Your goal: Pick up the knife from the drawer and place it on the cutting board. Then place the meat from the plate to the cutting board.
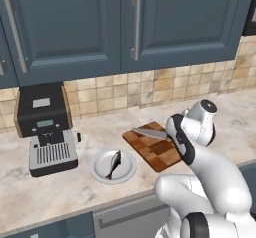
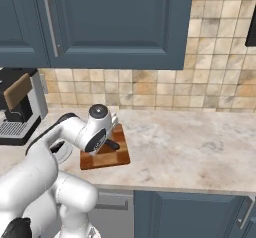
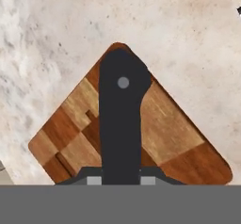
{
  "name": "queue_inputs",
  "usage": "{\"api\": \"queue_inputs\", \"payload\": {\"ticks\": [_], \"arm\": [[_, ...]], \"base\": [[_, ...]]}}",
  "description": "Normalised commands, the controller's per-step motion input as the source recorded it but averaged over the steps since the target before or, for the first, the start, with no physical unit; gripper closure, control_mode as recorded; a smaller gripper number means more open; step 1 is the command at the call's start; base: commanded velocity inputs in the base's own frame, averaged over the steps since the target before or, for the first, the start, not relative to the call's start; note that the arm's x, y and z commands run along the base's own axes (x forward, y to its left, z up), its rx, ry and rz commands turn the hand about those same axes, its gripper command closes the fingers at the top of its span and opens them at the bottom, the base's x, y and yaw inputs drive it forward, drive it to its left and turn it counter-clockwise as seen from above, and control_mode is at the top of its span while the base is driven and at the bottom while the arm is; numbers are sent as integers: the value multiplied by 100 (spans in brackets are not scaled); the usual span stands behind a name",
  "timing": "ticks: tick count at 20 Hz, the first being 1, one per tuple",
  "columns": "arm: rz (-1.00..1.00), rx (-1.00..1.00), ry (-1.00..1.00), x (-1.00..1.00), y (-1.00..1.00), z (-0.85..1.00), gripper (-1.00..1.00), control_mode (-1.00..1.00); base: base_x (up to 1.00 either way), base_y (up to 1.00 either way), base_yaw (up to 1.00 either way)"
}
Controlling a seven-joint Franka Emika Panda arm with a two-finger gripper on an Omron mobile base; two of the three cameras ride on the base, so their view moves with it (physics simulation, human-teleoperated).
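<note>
So the knife (image 1: 151,132) is up over the cutting board (image 1: 156,151), blade sticking out toward the left in the left base view, and its black handle (image 3: 121,119) is pinched in the gripper (image 3: 121,180), whose fingers (image 3: 94,180) are squeezed in on it from both sides (you can see that best looking down from the hand, with the checkered wood right underneath). Can't honestly tell whether the blade is touching the board or hanging just above it. The board sits on the marble counter (image 1: 60,192), a bit angled to the counter edge. Just to its left is the white plate (image 1: 128,169) with the fish (image 1: 114,164) lying on it, apart from the board. Further left there's a coffee machine (image 1: 46,128) up against the tile backsplash (image 1: 150,89). Blue upper cabinets (image 1: 75,27) hang above all of it, and the arm (image 1: 205,177) bends over the counter front from the lower right of that view.
</note>
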Motion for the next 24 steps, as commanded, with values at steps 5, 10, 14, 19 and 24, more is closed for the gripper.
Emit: {"api": "queue_inputs", "payload": {"ticks": [5,10,14,19,24], "arm": [[0,0,11,37,0,-40,100,-100],[0,0,17,40,0,-39,100,-100],[0,0,14,45,-1,-21,100,-100],[0,0,8,36,-4,-16,100,-100],[-3,0,2,21,-12,-19,100,-100]], "base": [[0,0,0],[0,0,0],[0,0,0],[0,0,0],[0,0,0]]}}
